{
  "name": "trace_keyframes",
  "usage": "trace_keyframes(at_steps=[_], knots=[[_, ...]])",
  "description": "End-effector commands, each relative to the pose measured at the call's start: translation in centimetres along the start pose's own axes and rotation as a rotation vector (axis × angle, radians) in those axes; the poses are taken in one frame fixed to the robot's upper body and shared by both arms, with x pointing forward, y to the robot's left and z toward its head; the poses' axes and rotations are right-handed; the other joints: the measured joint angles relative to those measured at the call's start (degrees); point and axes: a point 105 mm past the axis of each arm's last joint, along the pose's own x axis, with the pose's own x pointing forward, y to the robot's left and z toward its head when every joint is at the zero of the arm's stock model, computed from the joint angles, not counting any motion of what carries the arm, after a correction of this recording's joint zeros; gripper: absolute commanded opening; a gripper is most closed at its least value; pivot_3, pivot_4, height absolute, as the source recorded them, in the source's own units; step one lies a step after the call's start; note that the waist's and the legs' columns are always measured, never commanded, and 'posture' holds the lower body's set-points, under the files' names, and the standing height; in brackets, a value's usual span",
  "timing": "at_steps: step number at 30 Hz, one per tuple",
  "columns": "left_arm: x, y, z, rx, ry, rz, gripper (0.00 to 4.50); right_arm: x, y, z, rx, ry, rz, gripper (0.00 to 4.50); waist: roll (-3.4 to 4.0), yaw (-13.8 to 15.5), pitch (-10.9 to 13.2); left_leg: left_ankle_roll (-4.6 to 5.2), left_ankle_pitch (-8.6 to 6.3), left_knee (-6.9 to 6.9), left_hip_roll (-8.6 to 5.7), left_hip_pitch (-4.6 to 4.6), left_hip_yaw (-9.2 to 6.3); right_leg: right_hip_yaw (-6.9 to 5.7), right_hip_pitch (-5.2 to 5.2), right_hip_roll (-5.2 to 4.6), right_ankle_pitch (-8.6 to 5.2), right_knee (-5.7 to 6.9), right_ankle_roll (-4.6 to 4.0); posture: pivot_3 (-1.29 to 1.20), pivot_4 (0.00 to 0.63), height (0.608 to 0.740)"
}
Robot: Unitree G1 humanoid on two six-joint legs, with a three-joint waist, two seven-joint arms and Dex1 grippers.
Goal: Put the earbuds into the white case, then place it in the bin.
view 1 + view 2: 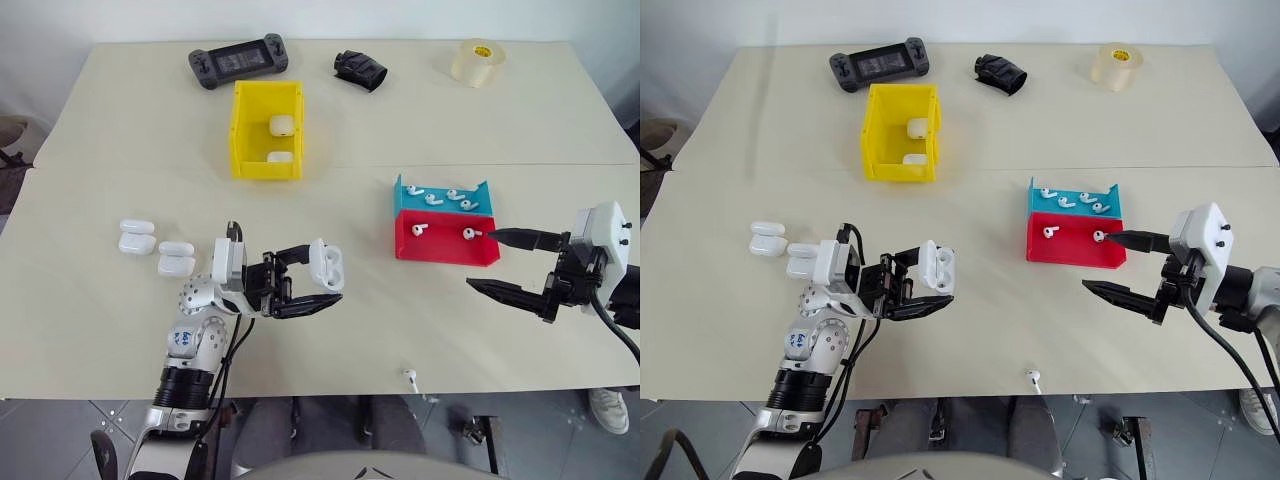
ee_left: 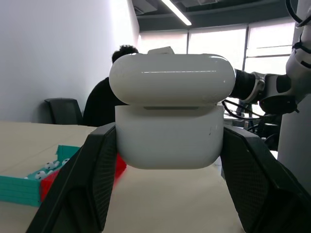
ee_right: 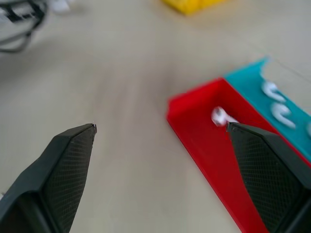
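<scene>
Head camera: the left gripper [image 1: 325, 285] is pinching a white case [image 1: 326, 265] above the desk [image 1: 420, 330], lid ajar, while the right gripper [image 1: 482, 260] is hovering with jaws spread wide beside the red tray [image 1: 440, 250]. Two earbuds [image 1: 419, 230] are lying in that tray, more in the teal tray [image 1: 408, 203] behind it, and one stray earbud [image 1: 410, 378] is sitting near the desk's front edge. The yellow bin [image 1: 242, 130] is holding two cases; two more cases [image 1: 137, 243] are resting at left.

Left wrist: the case [image 2: 170, 131] is sitting clamped between both black fingers [image 2: 95, 174].

Right wrist: spread jaws are framing the red tray [image 3: 209, 141]
</scene>
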Motion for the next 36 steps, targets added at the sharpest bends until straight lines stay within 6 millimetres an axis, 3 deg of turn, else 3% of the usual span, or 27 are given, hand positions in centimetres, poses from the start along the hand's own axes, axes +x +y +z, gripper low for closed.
trace_keyframes(at_steps=[1,4,10,16,21,33,36], knots=[[0.1,-0.9,0.8,0.036,-0.027,-0.026,2.93,-0.2,-0.3,0.5,-0.065,0.087,-0.011,4.48,0.01,0.0,0.0,0.00,0.00,0.00,0.06,0.00,0.00,0.01,0.00,-0.01,0.00,0.00,0.00,0.00,0.150,0.740],[0.2,-1.4,0.8,0.030,-0.035,-0.034,2.93,0.2,-0.5,0.8,-0.101,0.126,0.014,4.48,0.01,0.1,0.0,0.01,0.00,0.02,0.14,-0.01,0.02,0.01,0.01,-0.05,0.00,-0.05,0.00,0.00,0.150,0.740],[0.8,-2.1,1.0,0.023,-0.057,-0.052,2.93,3.5,-1.7,2.0,-0.211,0.198,0.094,4.48,0.02,-0.1,0.0,0.00,0.00,0.03,0.19,-0.01,0.01,0.03,0.01,-0.05,0.00,-0.25,0.00,0.00,0.150,0.740],[1.0,-2.0,1.2,0.048,-0.060,-0.047,2.93,7.8,-3.2,1.1,-0.362,0.393,0.277,4.48,0.04,-0.3,0.0,0.00,0.00,0.01,0.19,-0.02,0.05,0.04,-0.05,-0.03,0.00,-0.33,0.00,0.00,0.150,0.740],[1.1,-2.1,1.3,0.060,-0.063,-0.038,2.93,9.8,-5.0,0.4,-0.435,0.477,0.356,4.48,0.04,-0.2,0.0,0.01,-0.01,0.04,0.13,-0.16,0.00,0.00,-0.08,-0.05,0.01,-0.21,0.01,0.00,0.150,0.740],[1.0,-2.2,1.3,0.059,-0.055,-0.014,2.93,10.6,-6.8,-0.8,-0.539,0.583,0.430,4.48,0.04,-0.4,0.0,0.00,0.00,0.06,0.07,-0.19,-0.02,-0.15,-0.11,-0.04,0.01,-0.15,0.02,0.00,0.150,0.740],[1.0,-2.2,1.3,0.058,-0.052,-0.011,2.93,10.7,-6.8,-0.9,-0.544,0.587,0.444,3.88,0.04,-0.5,0.0,-0.02,0.01,0.07,0.08,-0.19,-0.01,-0.16,-0.11,-0.02,0.01,-0.11,0.02,0.00,0.150,0.740]])
